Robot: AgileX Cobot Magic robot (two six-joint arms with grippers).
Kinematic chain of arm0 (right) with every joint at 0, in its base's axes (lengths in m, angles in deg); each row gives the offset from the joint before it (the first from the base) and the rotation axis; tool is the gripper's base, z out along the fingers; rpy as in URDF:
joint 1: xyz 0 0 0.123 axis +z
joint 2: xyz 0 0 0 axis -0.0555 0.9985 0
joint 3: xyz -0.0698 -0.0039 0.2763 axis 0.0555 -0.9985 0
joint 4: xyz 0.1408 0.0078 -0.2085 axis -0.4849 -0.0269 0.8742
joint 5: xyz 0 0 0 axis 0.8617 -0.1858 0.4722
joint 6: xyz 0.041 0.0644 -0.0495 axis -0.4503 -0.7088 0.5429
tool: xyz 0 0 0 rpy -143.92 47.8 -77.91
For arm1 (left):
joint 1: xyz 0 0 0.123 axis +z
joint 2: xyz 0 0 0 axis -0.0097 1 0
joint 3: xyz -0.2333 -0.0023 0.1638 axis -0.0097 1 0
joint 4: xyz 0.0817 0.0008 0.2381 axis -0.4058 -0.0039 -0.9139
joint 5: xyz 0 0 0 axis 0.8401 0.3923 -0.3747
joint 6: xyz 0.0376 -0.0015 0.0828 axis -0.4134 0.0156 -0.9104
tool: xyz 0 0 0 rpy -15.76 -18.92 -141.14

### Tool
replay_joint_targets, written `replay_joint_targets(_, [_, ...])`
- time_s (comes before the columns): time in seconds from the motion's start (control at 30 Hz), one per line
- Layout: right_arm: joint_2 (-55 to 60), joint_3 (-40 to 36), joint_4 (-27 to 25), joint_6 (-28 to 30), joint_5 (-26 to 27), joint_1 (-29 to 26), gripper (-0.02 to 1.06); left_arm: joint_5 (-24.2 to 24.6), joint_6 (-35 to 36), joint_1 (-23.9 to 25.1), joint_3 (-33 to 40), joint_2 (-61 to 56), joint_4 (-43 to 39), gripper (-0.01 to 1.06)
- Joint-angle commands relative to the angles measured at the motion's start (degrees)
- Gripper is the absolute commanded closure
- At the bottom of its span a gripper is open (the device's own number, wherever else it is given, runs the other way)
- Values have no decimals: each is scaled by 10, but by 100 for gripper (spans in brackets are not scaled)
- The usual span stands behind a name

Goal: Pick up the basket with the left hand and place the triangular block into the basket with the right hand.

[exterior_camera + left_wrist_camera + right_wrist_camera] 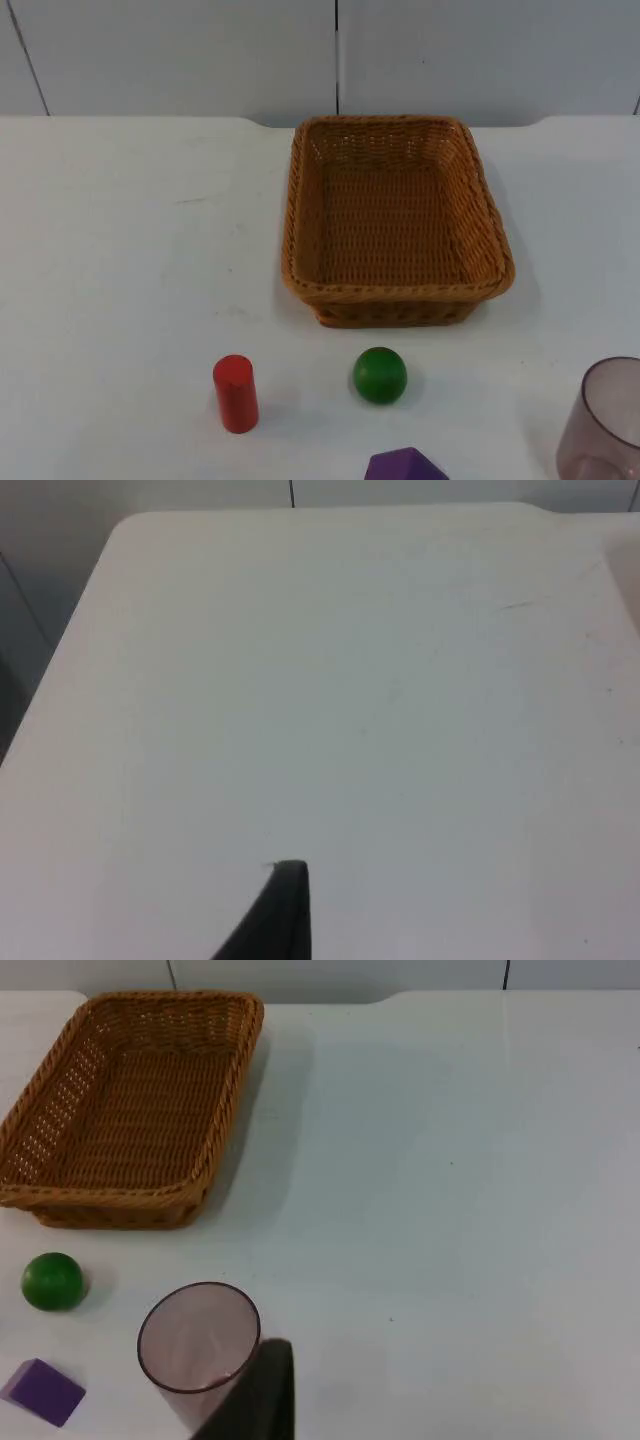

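Note:
The woven brown basket (395, 293) stands empty at the middle of the table, toward the back. A purple angular block (405, 466) lies at the front edge, in front of the basket and partly cut off. In the right wrist view the basket (100, 1198) is well ahead and the purple block (42, 1392) to the left of my right gripper (262, 1400), which waits above the table's right side, close to a cup. My left gripper (285, 910) waits over bare table at the front left, away from the basket.
A green ball (380, 375) and a red cylinder (235, 393) sit in front of the basket. A translucent pinkish cup (605, 420) stands at the front right. The ball (53, 1281) and cup (197, 1345) lie near the purple block.

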Motion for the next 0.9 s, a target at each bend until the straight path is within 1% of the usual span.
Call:
replay_joint_targets(0.0, [-1, 14, -3, 1, 6, -3, -1, -5, 1, 1, -1, -2, 22, 0])
replay_joint_targets(0.07, [5, 23, -8, 1, 6, -3, -1, -9, 5, 1, -5, 5, 36, 0])
replay_joint_targets(0.2, [78, 59, -22, 1, 12, -3, -1, -36, 17, 1, -27, 61, 61, 0])
replay_joint_targets(0.23, [78, 59, -22, 1, 12, -3, -1, -36, 17, 1, -27, 61, 61, 0])
replay_joint_targets(0.37, [159, 77, -22, 1, 46, -3, -1, -63, 17, 1, -45, 139, 64, 0])
replay_joint_targets(0.43, [179, 77, -22, 1, 55, -3, -1, -71, 17, 1, -50, 157, 67, 0])
replay_joint_targets(0.57, [252, 77, -22, 1, 86, -3, -1, -108, 16, 1, -66, 239, 76, 0])
replay_joint_targets(0.6, [252, 77, -22, 1, 86, -3, -1, -108, 16, 1, -66, 239, 76, 0])
replay_joint_targets(0.7, [298, 77, -22, 1, 106, -3, -1, -121, 12, 1, -74, 298, 80, 0])
replay_joint_targets(0.77, [318, 77, -22, 1, 111, -3, -1, -127, 8, 1, -78, 339, 81, 0])
replay_joint_targets(0.8, [318, 77, -22, 1, 111, -3, -1, -127, 8, 1, -78, 339, 81, 0])
replay_joint_targets(0.87, [335, 77, -12, 1, 114, -3, -1, -148, 1, 1, -78, 386, 84, 0])
